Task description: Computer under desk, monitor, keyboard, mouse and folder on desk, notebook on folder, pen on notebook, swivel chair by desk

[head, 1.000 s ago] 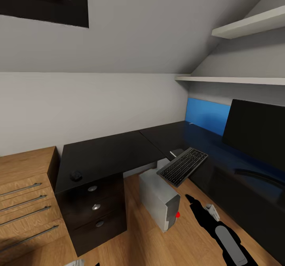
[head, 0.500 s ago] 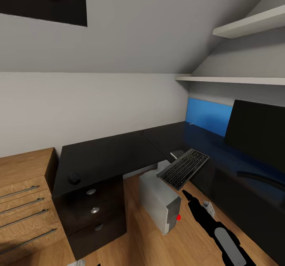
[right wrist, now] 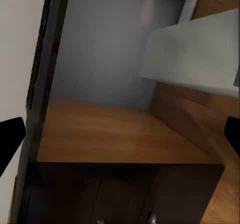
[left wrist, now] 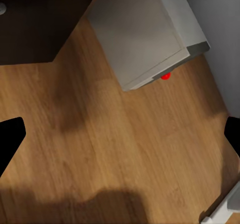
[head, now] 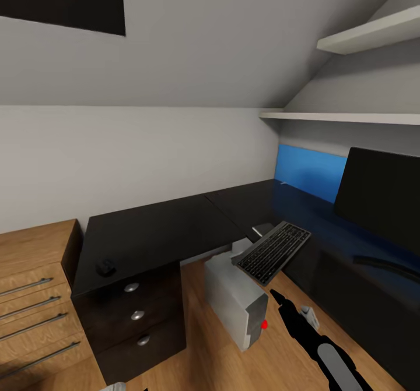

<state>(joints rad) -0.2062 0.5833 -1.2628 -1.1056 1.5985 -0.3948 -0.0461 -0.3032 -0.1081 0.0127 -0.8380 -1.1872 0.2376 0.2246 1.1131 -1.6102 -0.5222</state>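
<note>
While both hands (left wrist: 120,134) (right wrist: 120,134) gape empty, the flat keyboard (head: 273,252) overhangs the glossy desk (head: 157,231).

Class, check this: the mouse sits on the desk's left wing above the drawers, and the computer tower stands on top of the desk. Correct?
Not quite. The computer stands on the wood floor beneath the desk, as the head view shows. The mouse does sit above the drawers.

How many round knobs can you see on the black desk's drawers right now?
3, in the head view, stacked one above the other on the desk drawer fronts below the mouse: top knob, middle knob, bottom knob. Other drawers may be out of view.
</note>
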